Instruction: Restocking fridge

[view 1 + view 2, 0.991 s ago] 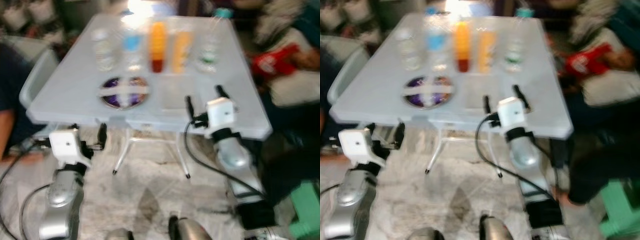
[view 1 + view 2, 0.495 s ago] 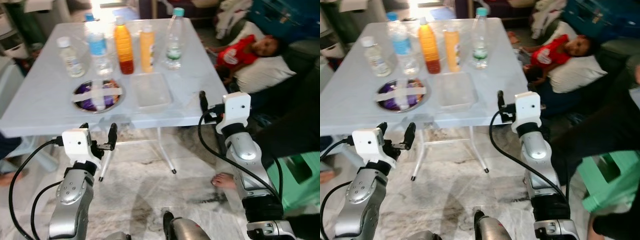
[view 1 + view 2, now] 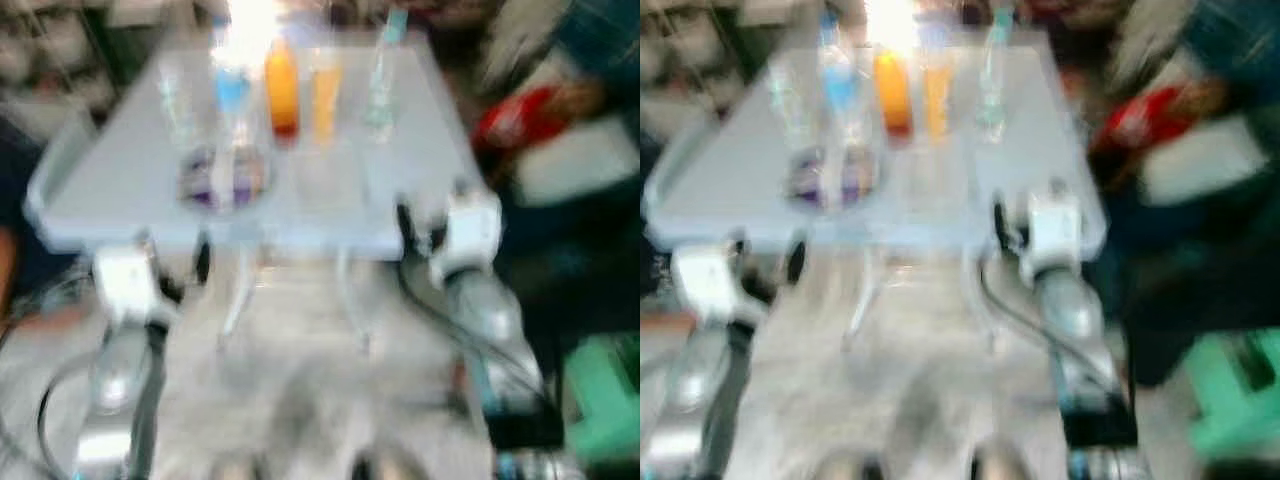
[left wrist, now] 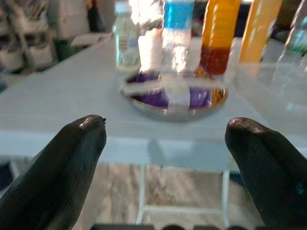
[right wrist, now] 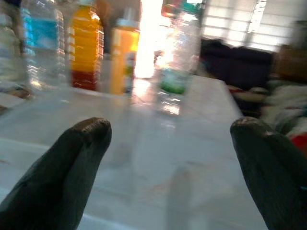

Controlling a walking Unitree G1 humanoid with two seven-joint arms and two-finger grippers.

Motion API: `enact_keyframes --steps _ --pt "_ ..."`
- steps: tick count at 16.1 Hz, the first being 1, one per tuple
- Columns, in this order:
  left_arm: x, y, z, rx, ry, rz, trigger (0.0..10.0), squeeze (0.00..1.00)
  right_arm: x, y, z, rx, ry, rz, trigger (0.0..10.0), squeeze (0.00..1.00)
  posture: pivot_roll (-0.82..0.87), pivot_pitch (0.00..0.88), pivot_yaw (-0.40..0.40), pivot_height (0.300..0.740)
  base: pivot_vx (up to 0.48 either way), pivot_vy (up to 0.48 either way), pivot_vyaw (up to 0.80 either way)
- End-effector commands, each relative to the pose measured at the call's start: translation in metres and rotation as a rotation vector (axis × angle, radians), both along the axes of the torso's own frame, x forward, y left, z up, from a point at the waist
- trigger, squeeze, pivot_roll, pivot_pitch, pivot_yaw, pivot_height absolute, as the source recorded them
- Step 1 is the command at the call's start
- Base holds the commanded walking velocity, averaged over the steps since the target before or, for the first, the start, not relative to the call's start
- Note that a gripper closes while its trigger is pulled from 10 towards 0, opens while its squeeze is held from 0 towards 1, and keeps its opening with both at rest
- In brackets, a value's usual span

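A: Approaching worktop (image 3: pixel 130 170). Head views blurred. Stock for the fridge stands in a row at the far side: clear bottle (image 4: pixel 125 40), blue-label bottle (image 4: pixel 176 28), dark orange bottle (image 4: pixel 218 31), pale orange bottle (image 5: pixel 123 55), green-label bottle (image 5: pixel 178 52). Round steel dish (image 4: pixel 175 96) with purple contents sits nearer the front edge.

B: End effector status?

A: Left end effector (image 4: pixel 165 158): fingers spread wide, nothing held, level with the front edge, pointed at the dish. Right end effector (image 5: pixel 170 167): fingers spread wide, nothing held, just above the near edge, pointed toward the green-label bottle.

B: Recommended procedure for the step?

A: Halt and settle the body before reaching; blur suggests unstable aim. Select one bottle per end effector; judged easiest are the green-label bottle on the right and the clear bottle on the left, being outermost. Advance low over the surface, keep fingers spread until both straddle the bottle body, close below the label. Avoid sweeping neighbours: bottles stand near one another and likely tip easily.
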State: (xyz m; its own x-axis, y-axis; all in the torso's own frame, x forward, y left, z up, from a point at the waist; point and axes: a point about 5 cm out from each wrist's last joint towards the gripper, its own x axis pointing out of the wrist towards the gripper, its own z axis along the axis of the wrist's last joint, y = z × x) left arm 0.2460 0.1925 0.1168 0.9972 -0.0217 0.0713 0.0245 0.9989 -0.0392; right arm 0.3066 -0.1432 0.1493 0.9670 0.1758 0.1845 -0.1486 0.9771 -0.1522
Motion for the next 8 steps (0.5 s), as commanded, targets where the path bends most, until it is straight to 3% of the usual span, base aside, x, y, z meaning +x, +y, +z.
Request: enact_keyframes --steps 1,2,5,8 --pt "0.0 -0.005 0.0 0.002 0.002 -0.018 10.0 0.0 0.0 0.001 0.008 -0.02 -0.029 -0.023 10.0 0.0 -0.04 0.1 0.037 0.735 0.326 0.0 0.0" --pt "0.0 -0.006 0.0 -0.001 0.003 -0.019 10.0 0.0 0.001 0.0 0.009 -0.066 -0.044 -0.061 10.0 0.0 -0.05 0.1 0.039 0.735 0.33 0.0 0.0" --pt "-0.002 -0.015 -0.004 -0.021 0.015 -0.051 10.0 0.0 0.0 0.001 0.014 -0.066 -0.069 -0.059 10.0 0.0 -0.05 0.1 0.043 0.735 0.336 0.0 0.0" --pt "0.0 -0.016 -0.003 -0.021 0.013 -0.05 10.0 0.0 -0.005 0.001 0.008 0.004 -0.02 -0.022 10.0 0.0 -0.06 0.098 0.046 0.735 0.35 0.0 0.0"
